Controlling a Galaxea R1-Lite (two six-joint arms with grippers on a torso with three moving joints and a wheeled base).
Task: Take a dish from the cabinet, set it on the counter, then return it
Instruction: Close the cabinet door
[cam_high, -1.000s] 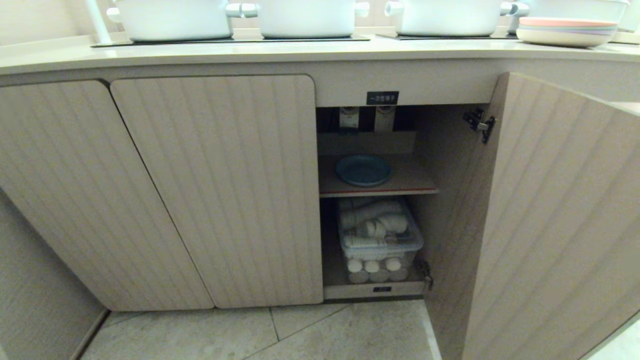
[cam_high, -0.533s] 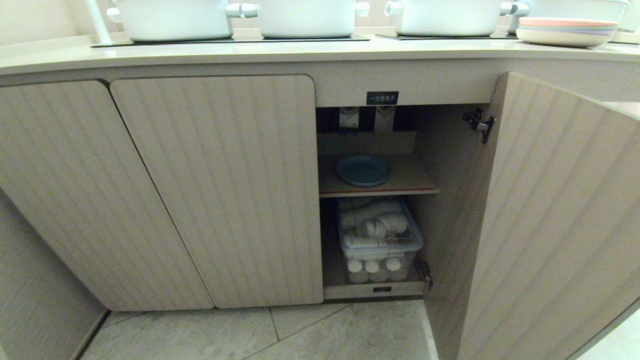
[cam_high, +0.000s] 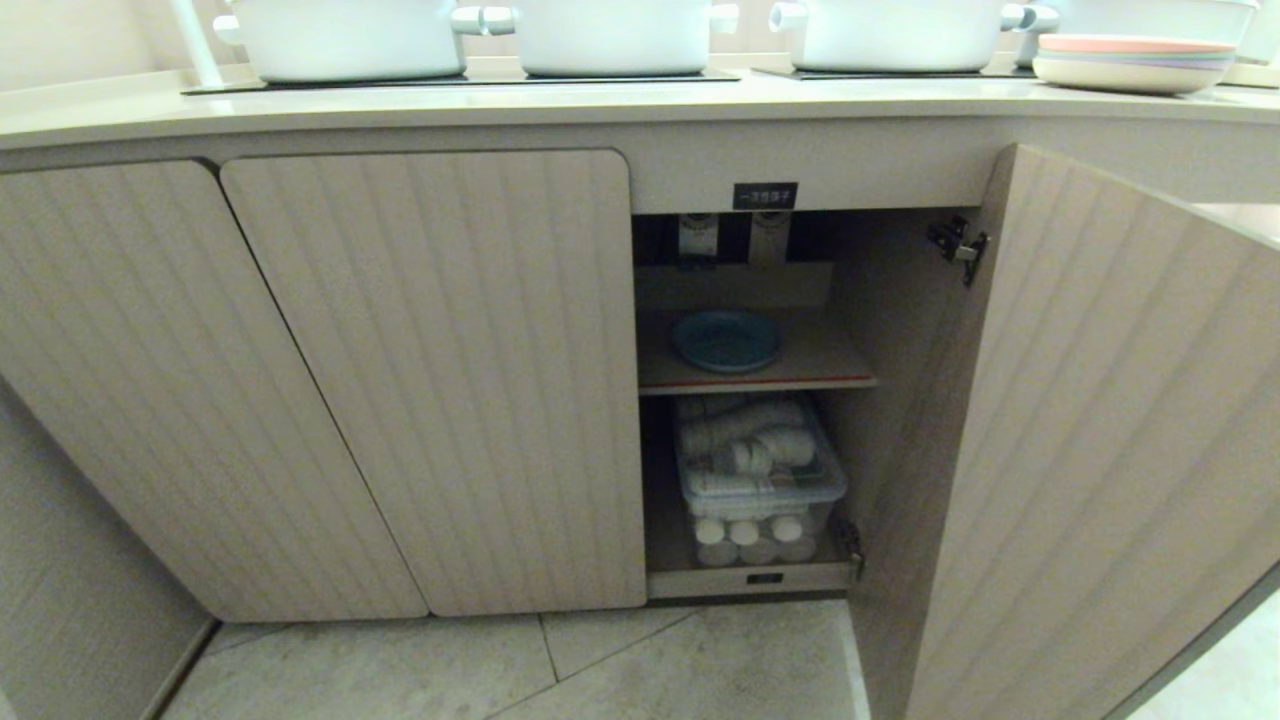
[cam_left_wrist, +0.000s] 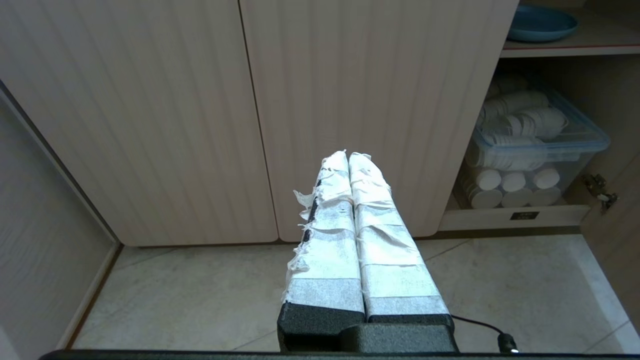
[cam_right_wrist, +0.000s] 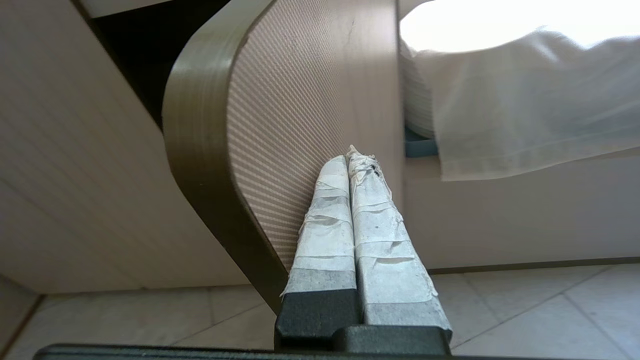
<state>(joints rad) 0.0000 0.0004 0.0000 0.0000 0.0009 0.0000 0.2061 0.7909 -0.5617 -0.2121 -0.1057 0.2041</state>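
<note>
The light-blue dish (cam_high: 727, 340) lies flat on the inner shelf of the cabinet (cam_high: 425, 380), under the small black label; the left wrist view shows the dish (cam_left_wrist: 542, 23) too. The cabinet's right door (cam_high: 1100, 420) stands open. My right gripper (cam_right_wrist: 352, 152) is shut and empty, its taped tips right at the ribbed face of that door (cam_right_wrist: 310, 100) near its rounded edge. My left gripper (cam_left_wrist: 348, 154) is shut and empty, low over the floor in front of the closed doors. The counter (cam_high: 600, 105) runs above. Neither arm shows in the head view.
White pots (cam_high: 610, 35) stand on the black cooktop panels. A stack of pastel plates (cam_high: 1135, 62) sits at the counter's far right. A clear bin of white cups (cam_high: 760, 470) fills the lower compartment. White cloth (cam_right_wrist: 525, 100) hangs in a niche beyond the door.
The open door's near edge has swung slightly left, towards the opening. The dish and everything else in the head view stay put.
</note>
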